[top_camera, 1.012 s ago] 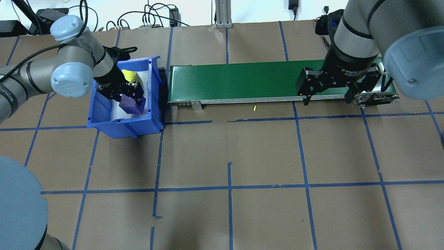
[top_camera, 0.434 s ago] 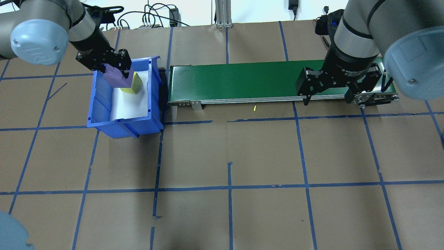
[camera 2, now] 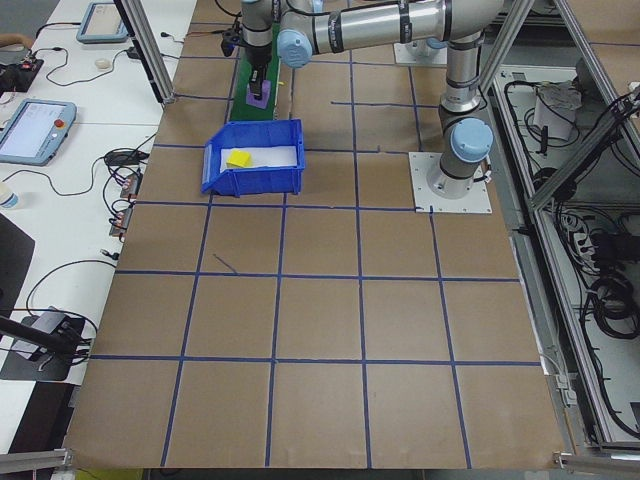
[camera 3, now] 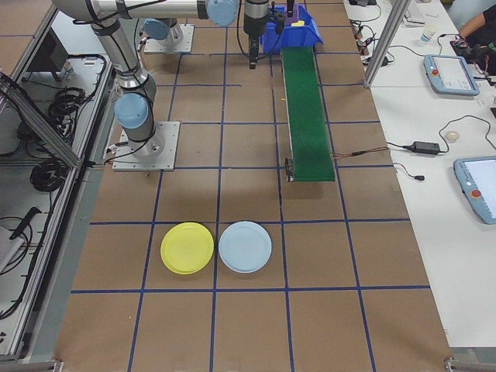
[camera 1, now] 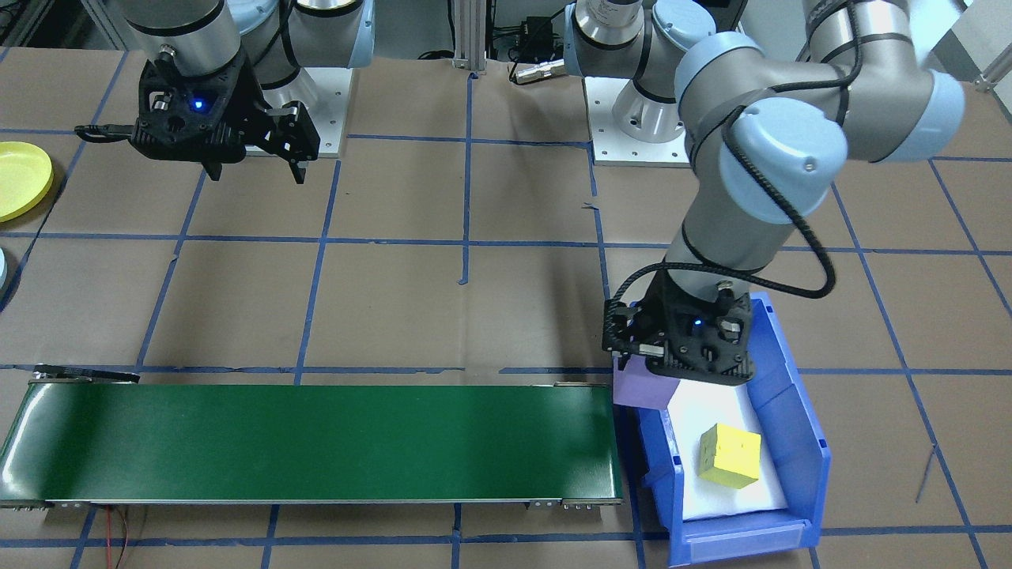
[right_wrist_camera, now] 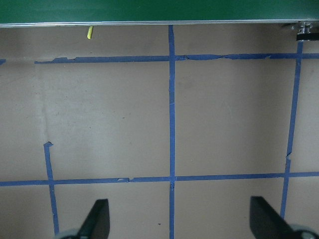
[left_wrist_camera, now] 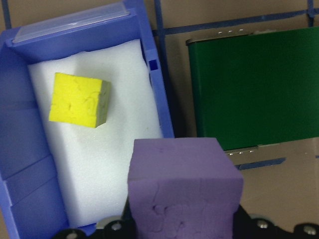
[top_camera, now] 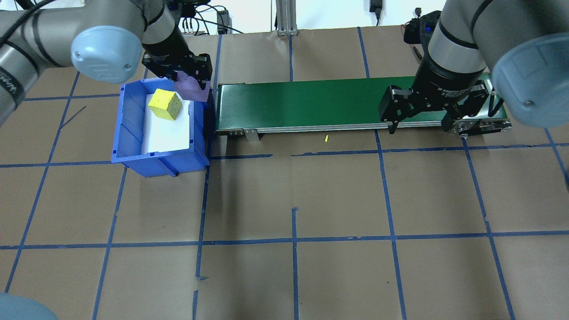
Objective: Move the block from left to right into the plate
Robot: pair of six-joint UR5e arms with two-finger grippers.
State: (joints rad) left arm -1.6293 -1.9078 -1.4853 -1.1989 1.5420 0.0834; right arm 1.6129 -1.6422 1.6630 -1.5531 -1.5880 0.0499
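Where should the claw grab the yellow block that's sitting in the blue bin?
Probably from straight above, closing on two opposite flat side faces of the yellow block. It rests on the white foam in the blue bin, turned askew to the walls, so rotate the claw to match its faces.

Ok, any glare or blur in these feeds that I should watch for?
Front-facing view: sheen streaks on the long green conveyor belt, nothing hidden. Left wrist view: the purple foam block looms close and slightly soft. Right wrist view: the open right gripper's fingers look blurry at the frame's bottom.

plate (camera 1: 22, 180): cut by frame edge | left gripper (top_camera: 192, 84) fingers: apparently hidden behind purple block (top_camera: 194, 89)
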